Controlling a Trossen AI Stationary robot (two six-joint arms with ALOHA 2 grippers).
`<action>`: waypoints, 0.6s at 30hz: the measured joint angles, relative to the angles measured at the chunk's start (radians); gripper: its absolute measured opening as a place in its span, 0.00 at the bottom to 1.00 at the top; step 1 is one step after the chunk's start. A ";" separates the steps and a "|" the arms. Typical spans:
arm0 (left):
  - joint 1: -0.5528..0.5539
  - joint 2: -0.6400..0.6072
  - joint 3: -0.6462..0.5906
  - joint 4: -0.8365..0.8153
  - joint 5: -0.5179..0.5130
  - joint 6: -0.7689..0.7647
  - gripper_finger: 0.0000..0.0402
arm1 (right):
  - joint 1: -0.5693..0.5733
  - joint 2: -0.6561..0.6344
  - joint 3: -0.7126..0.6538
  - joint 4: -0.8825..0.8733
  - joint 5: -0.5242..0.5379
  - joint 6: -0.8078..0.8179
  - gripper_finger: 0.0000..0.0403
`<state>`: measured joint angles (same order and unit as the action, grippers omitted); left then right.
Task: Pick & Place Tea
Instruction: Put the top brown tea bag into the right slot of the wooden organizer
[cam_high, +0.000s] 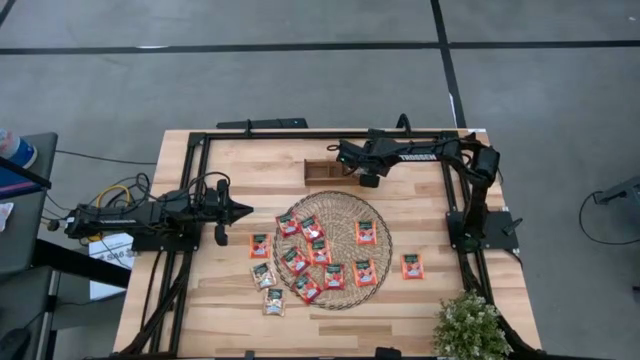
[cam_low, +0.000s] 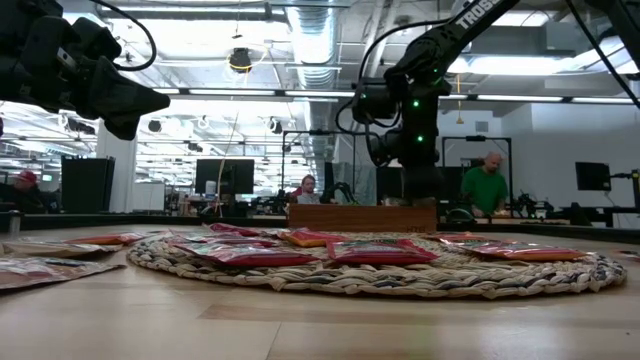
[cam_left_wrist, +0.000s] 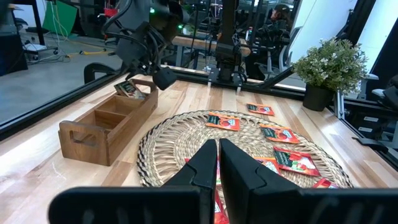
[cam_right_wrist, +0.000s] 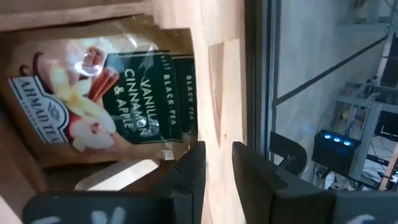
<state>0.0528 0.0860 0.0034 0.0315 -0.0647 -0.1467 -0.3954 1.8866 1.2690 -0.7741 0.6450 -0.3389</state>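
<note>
The right gripper (cam_high: 345, 152) hovers over the far end of the brown wooden three-compartment tray (cam_high: 318, 172), its jaws narrowly parted and holding nothing. A pale vanilla tea sachet (cam_right_wrist: 93, 106) lies in that compartment. The other sachets (cam_high: 310, 255) lie nearer, on the round woven mat (cam_high: 375, 210) and the surface (cam_high: 250, 165). The left gripper (cam_high: 245, 210) is closed and waits at the left. The tray's other compartments are empty.

Bright overhead ceiling light, soft shadows, glare and blur on sachet (cam_right_wrist: 106, 99).
</note>
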 joint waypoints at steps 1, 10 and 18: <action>0.000 0.000 0.000 0.000 0.000 0.000 0.02 | 0.000 0.000 0.000 -0.007 0.001 0.000 0.16; 0.000 0.000 0.000 0.000 0.000 0.000 0.02 | 0.024 -0.023 0.004 -0.016 0.043 0.001 0.13; 0.000 0.000 0.000 0.000 0.000 0.000 0.02 | 0.090 -0.170 0.095 -0.176 0.024 0.056 0.13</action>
<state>0.0526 0.0856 0.0036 0.0316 -0.0647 -0.1471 -0.3057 1.7168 1.3642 -0.9501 0.6687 -0.2826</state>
